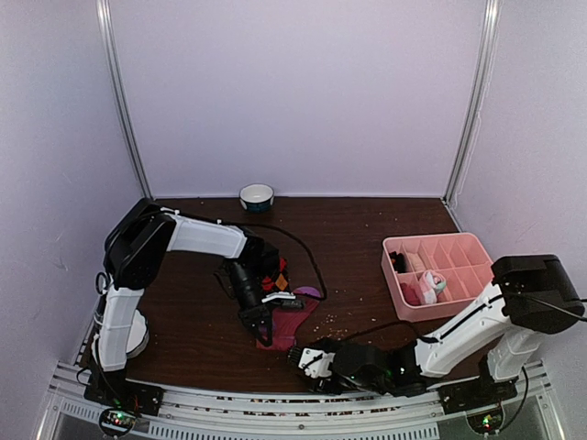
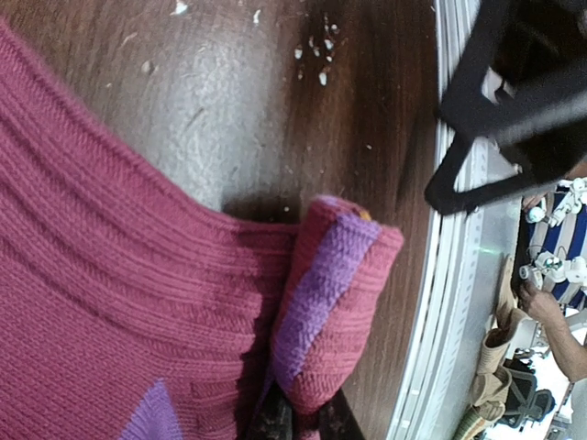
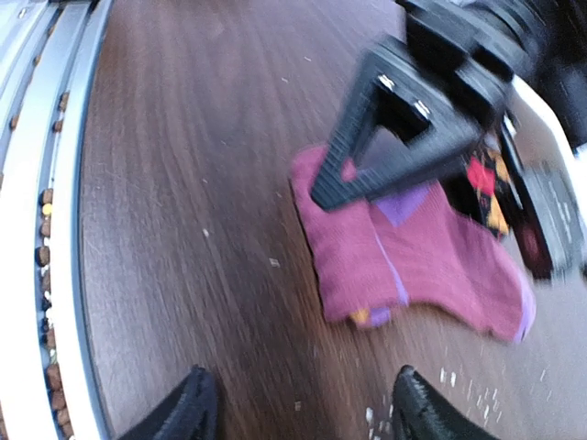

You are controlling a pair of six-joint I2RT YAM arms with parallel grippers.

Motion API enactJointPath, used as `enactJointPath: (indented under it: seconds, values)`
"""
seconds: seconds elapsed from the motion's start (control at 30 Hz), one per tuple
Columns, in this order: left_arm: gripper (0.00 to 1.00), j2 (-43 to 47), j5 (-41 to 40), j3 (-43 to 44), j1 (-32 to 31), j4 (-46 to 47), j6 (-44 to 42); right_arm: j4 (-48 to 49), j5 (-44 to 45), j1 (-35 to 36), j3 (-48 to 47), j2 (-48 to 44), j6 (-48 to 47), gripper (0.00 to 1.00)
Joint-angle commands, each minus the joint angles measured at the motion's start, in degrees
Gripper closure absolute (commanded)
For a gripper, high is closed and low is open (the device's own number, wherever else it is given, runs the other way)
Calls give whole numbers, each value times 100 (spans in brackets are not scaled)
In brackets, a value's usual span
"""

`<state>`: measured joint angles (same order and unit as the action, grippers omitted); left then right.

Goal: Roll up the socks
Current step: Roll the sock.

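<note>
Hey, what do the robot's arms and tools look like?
Left arm and right arm: white links, bulky black joints, thin black cables. Left tool and right tool: black, triangular open-frame fingers.

Top cam sits high behind my arm bases (image 1: 117,385), looking down across the whole tabletop (image 1: 367,238). Left wrist cam is pressed close over the magenta sock (image 2: 110,302), near rail (image 2: 454,293) at frame right. Right wrist cam looks low along the tabletop, farther off, same sock shared.
</note>
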<state>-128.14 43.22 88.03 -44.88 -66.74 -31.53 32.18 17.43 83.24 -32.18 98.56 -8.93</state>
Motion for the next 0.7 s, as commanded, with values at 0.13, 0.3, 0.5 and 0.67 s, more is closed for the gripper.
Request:
enactJointPath:
  seconds: [0.13, 0.3, 0.5, 0.67]
  values:
    - [91, -343, -429, 231, 67, -120, 88, 228, -836, -456, -929, 736, -1167, 49]
    - [91, -367, -420, 265, 67, -177, 21, 37, -1088, -692, -1195, 992, -1308, 58]
    - [88, -352, -443, 293, 76, -216, -36, -323, -1485, -850, -1360, 1244, -1244, 72]
    - [77, -93, -387, 207, 76, -185, -360, -630, -1782, -1063, -1461, 1616, -847, 73]
